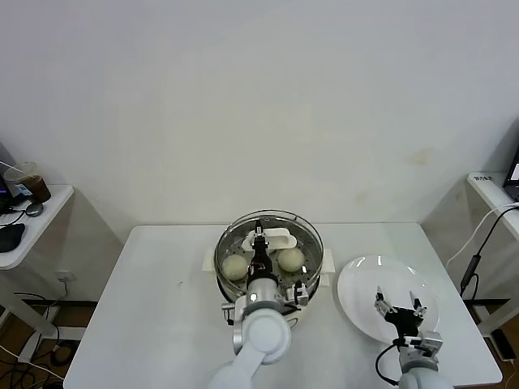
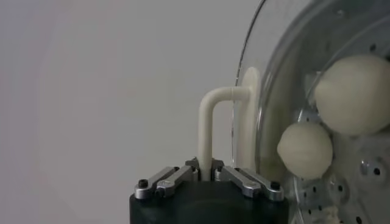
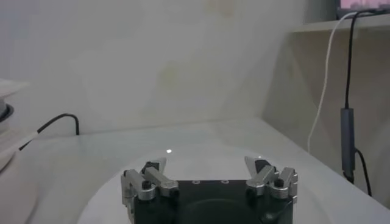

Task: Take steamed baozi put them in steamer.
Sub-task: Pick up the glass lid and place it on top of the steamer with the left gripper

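The steamer, a shiny steel pot on a white base, stands mid-table. Through the round glass lid over its mouth I see two cream-white baozi on the perforated tray. My left gripper is shut on the lid's white handle. The left wrist view shows that gripper clamped on the handle's post, with the lid and two baozi behind the glass. I cannot tell whether the lid rests on the pot. My right gripper hangs open over the plate.
A flat white plate lies to the right of the steamer. A side table with a cup stands far left. A shelf and hanging cables are at the far right. A wall runs close behind the table.
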Robot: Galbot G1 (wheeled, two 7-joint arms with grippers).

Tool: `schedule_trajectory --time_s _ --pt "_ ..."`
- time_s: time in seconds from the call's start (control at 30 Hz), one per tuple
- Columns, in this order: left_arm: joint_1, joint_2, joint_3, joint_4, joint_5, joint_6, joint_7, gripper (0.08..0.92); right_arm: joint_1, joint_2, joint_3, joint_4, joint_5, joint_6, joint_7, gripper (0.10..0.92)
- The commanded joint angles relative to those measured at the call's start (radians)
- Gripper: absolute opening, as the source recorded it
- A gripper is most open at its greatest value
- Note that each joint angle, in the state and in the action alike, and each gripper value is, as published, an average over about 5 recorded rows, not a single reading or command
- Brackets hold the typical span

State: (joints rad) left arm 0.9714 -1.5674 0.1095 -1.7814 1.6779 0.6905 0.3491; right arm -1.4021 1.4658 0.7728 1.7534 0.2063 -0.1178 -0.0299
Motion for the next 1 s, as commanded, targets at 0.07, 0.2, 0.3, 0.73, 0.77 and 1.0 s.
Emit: schedule_trajectory --time_s 0.07,0.2,0.3,0.73,0.77,1.0 --pt "0.001 0.003 -0.008 0.019 0.031 0.000 0.002 0.168 0.002 0.006 -0.005 -0.006 -0.005 0.002 0.000 0.823" --pt "0.004 0.006 -0.013 0.018 0.029 0.000 0.003 0.168 0.002 0.010 -0.005 -0.007 -0.008 0.002 0.001 0.823" --pt "0.009 0.007 -0.018 0.015 0.025 0.000 0.003 0.168 0.003 0.011 -0.006 -0.007 -0.009 0.002 0.001 0.823" --pt "0.012 -0.002 -0.003 0.011 0.011 0.000 0.008 0.168 0.005 0.012 -0.011 -0.013 -0.011 0.005 0.000 0.823" --pt "0.012 -0.002 -0.003 0.012 0.010 0.000 0.008 0.168 0.005 0.011 -0.010 -0.014 -0.011 0.005 0.000 0.823" --pt "0.013 -0.002 -0.003 0.022 0.010 0.000 0.001 0.168 0.006 0.012 -0.009 -0.016 -0.010 0.007 0.000 0.823"
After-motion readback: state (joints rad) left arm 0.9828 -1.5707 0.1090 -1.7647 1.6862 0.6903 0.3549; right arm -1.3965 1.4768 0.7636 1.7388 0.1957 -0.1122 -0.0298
